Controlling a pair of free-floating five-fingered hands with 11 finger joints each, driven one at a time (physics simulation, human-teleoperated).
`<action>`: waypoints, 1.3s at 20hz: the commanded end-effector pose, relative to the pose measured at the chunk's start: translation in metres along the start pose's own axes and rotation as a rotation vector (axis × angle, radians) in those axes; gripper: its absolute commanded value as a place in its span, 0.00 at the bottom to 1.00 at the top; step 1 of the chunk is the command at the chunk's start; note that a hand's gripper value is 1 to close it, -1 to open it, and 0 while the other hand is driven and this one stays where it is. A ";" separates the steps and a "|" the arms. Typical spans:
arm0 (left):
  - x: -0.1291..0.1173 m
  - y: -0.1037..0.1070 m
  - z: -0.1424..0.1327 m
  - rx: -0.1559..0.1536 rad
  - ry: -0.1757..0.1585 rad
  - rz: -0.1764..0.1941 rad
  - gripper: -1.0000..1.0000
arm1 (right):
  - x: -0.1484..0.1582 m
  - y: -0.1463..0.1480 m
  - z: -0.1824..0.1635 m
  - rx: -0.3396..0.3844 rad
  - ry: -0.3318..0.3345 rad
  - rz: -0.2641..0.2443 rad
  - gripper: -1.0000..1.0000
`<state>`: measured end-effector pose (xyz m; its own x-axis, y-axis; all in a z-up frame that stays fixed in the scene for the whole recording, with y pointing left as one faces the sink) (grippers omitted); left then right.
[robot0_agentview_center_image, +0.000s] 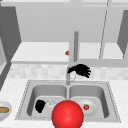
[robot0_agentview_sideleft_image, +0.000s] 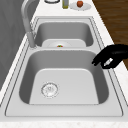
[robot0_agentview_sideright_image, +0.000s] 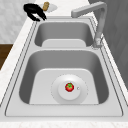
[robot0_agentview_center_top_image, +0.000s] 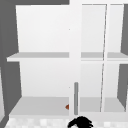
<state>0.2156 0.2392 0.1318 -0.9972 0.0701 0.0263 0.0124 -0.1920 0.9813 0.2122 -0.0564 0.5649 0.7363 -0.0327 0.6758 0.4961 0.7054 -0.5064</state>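
The left robot hand (robot0_agentview_center_image: 40, 106) hangs at the front edge of the left basin (robot0_agentview_center_image: 47, 96) of the double sink (robot0_agentview_center_image: 25, 93). In the left side view this robot hand (robot0_agentview_sideleft_image: 111, 58) sits over the near rim of the basin (robot0_agentview_sideleft_image: 65, 82), fingers curled downward with the thumb drawn toward them, holding nothing. The right side view shows the same robot hand (robot0_agentview_sideright_image: 35, 11) at the far end of the sink, just beside a plate (robot0_agentview_sideright_image: 51, 8) carrying a brownish item (robot0_agentview_sideright_image: 46, 5) on the desk (robot0_agentview_sideright_image: 15, 62). The drain (robot0_agentview_sideleft_image: 50, 89) lies on the floor of the left basin, well apart from the fingers.

The right robot hand (robot0_agentview_center_image: 81, 70) is in the air above the sink's back edge, just beside the upper part of the faucet (robot0_agentview_center_image: 68, 75), fingers spread and drooping; it grips nothing. Its top edge (robot0_agentview_center_top_image: 80, 122) shows at the bottom of the upper view, below the open wall cabinet (robot0_agentview_center_top_image: 42, 55).

In the right basin (robot0_agentview_sideright_image: 65, 77) a white plate (robot0_agentview_sideright_image: 69, 89) lies flat on the floor with a small red tomato (robot0_agentview_sideright_image: 69, 87) at its centre. The front view places this fruit (robot0_agentview_center_image: 86, 107) right of a large red ball (robot0_agentview_center_image: 67, 115) that stands at the front of the sink. A small orange object (robot0_agentview_center_image: 66, 53) rests on the lower cabinet shelf (robot0_agentview_center_image: 40, 53). The plate with the brownish item stands on the desk at the far left.
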 end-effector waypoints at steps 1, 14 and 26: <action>0.000 0.000 0.000 0.000 0.000 0.000 0.50 | 0.010 -0.004 0.004 -0.033 -0.048 -0.104 0.00; 0.000 0.000 0.000 0.000 0.000 0.000 0.50 | 0.036 -0.002 0.005 -0.044 -0.007 -0.266 0.00; 0.000 0.000 0.000 0.000 0.000 0.000 0.50 | 0.060 -0.003 0.017 -0.026 0.011 -0.320 0.00</action>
<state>0.2156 0.2392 0.1318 -0.9972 0.0701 0.0263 0.0124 -0.1920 0.9813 0.2448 -0.0494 0.6073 0.6345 -0.2017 0.7462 0.6513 0.6594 -0.3755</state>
